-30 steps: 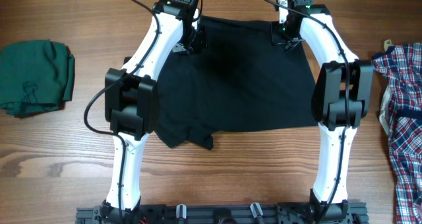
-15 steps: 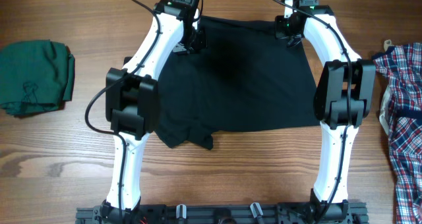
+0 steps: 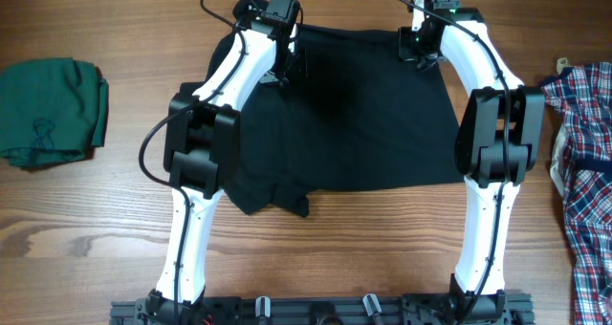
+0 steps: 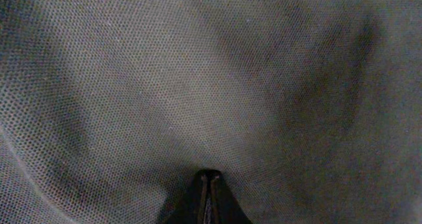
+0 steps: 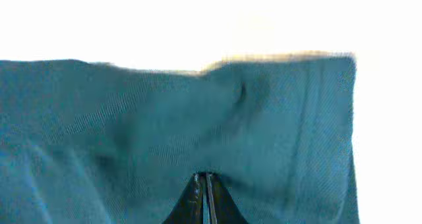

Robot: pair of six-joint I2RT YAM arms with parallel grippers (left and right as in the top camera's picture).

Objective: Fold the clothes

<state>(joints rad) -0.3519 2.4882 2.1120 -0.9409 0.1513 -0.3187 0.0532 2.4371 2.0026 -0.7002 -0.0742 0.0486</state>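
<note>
Left jaws: closed tight, resting on the black shirt (image 3: 354, 124) inside its far edge, about 11 o'clock. Right jaws: likewise closed on that same edge, about 1 o'clock. The shirt lies spread mid-worktop (image 3: 115, 220). We judge this the preparation before a fold. The next move calls for opening both jaws about where they are.

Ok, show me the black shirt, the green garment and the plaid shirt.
black shirt (image 3: 354, 124), overhead view, middle of its spread body.
green garment (image 3: 53, 110), overhead view, centre of the bundle.
plaid shirt (image 3: 585, 162), overhead view, checked fabric at picture right.
</note>
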